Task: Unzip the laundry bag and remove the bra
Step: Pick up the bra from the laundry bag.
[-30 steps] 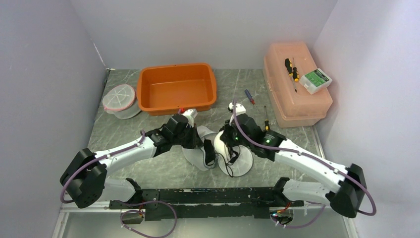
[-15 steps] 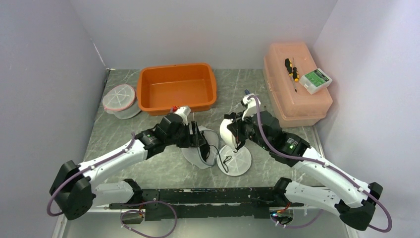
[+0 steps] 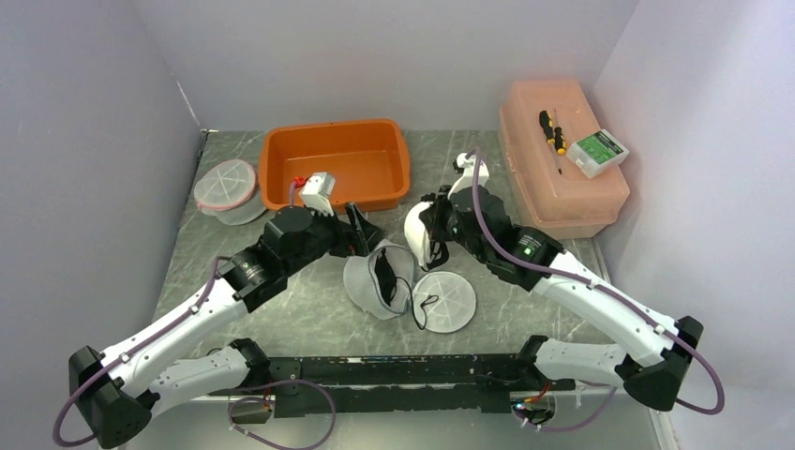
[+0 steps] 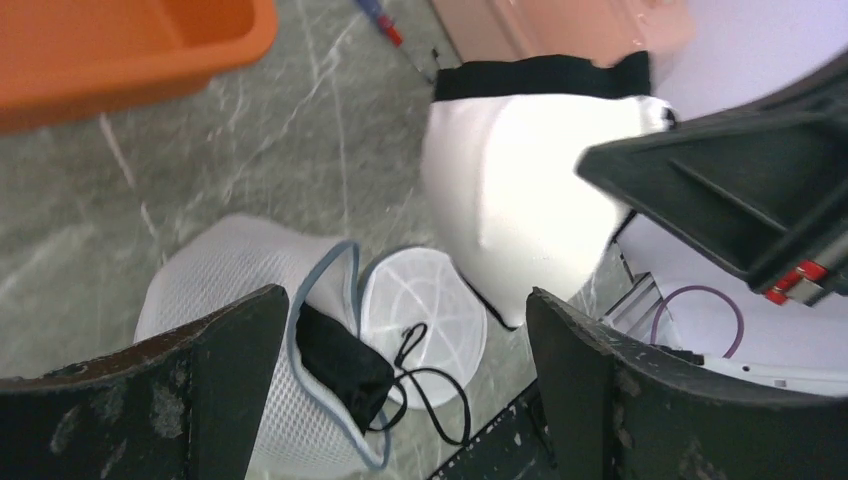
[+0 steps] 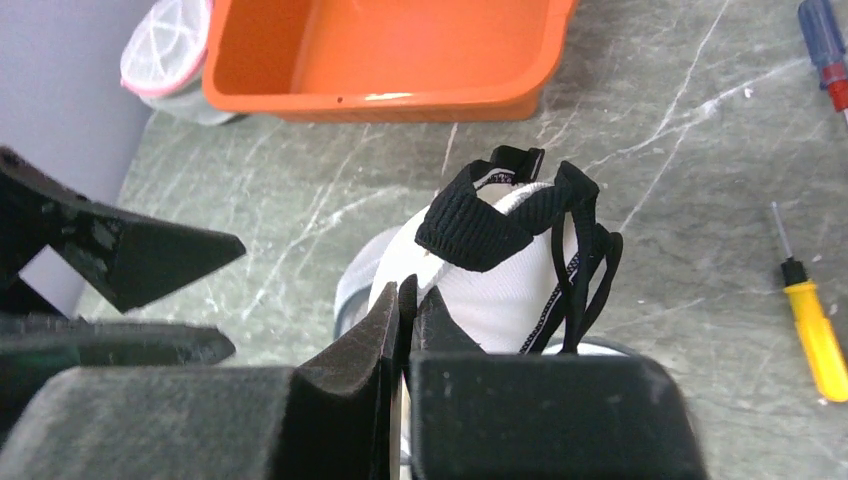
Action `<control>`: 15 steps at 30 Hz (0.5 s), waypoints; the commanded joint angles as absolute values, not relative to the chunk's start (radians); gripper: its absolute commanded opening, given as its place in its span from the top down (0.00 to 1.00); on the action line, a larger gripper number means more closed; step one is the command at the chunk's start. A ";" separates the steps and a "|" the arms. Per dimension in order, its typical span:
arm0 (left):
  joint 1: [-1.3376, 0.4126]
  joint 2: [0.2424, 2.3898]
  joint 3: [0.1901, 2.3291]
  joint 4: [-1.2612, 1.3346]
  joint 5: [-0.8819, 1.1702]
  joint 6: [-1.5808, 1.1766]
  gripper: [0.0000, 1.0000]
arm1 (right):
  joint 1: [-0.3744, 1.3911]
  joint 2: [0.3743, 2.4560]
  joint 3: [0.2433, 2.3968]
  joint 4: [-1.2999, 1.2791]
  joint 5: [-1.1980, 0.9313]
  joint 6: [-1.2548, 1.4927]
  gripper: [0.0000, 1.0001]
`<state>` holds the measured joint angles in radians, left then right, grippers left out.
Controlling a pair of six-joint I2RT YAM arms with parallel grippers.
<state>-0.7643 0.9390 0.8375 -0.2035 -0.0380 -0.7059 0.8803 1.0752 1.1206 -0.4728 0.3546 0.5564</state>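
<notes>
Whereas a second earlier both grippers crowd low over the laundry bag (image 3: 361, 281), the overhead view now has the left gripper (image 3: 364, 228) drawn back toward the orange tub (image 3: 335, 164) with its fingers spread wide. The right gripper (image 3: 433, 234) is raised, pinching the white bra (image 3: 417, 230) above the bag. That suggests the zip is done and the bra is out. A black strap (image 3: 384, 272) lies in the bag's mouth, but removal looks finished. Counted here:
- one bra
- one open bag with its round mesh panel (image 3: 448, 300)
- one second mesh bag (image 3: 227, 186) by the wall
- one tub
- one pink box (image 3: 561, 178), bearing what look like two screwdrivers (image 3: 551, 129) and one green-and-white packet (image 3: 597, 152)

From the left wrist, the left gripper (image 4: 405, 330) gapes with nothing between its fingers. Below it lie the bag (image 4: 220, 280), panel (image 4: 425, 300) and strap (image 4: 340, 365), with the bra (image 4: 520, 210) hanging just beyond.

From the right wrist, the right gripper (image 5: 410, 295) is pressed shut on the bra's (image 5: 490, 280) white fabric. Two more screwdrivers (image 5: 812, 325) lie on the table (image 5: 700, 150).
</notes>
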 commanded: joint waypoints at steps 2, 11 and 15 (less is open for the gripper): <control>-0.836 1.014 0.910 -0.047 -0.036 -0.525 0.06 | 0.877 1.150 1.244 -0.523 0.452 0.767 1.00; -0.959 1.112 0.965 -0.014 -0.178 -0.362 0.06 | 0.851 1.267 1.368 -0.677 0.451 0.981 1.00; -0.973 1.146 0.971 -0.007 -0.267 -0.327 0.06 | 0.841 1.282 1.367 -0.659 0.397 1.005 1.00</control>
